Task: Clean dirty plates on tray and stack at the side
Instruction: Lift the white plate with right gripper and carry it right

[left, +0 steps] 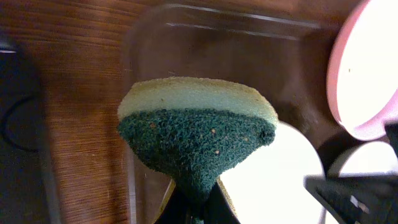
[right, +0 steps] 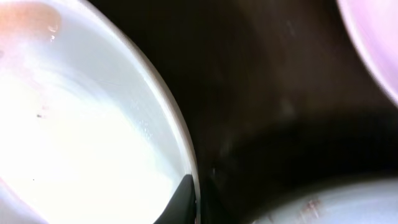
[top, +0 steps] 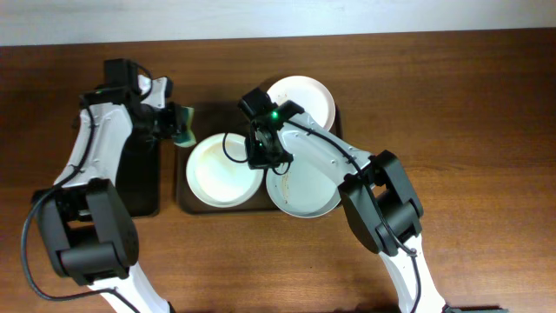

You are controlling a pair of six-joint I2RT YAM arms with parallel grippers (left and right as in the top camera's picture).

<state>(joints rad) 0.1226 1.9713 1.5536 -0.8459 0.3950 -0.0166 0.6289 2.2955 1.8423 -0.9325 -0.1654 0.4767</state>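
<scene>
Overhead view: the tray (top: 217, 117) is sitting at mid-table, with all three plates in or over it. The front-left plate (top: 217, 169) is being moved by the right gripper over the tray's left half. The front-right plate (top: 304, 191) is lying just beside it, with its near edge overhanging the tray's front rim and a thin brown streak (top: 280, 178) showing near its left side. The rear plate (top: 304, 97) is overlapping the tray's far right corner and reaching past the rim.

The right gripper (top: 265, 156) is reaching in over the right edge of the front-left plate. In the right wrist view its fingers are straddling that plate's rim, closed onto it. A faint orange-brown smudge (right: 31, 18) is showing on the plate's inner surface.

The left gripper (top: 174, 124) is hovering over the tray's left rim, clamping a sponge (left: 196, 134) with its green scouring face toward the wrist camera and its yellow layer behind. A black tray (top: 139, 183) is lying to the left, under the left arm.
</scene>
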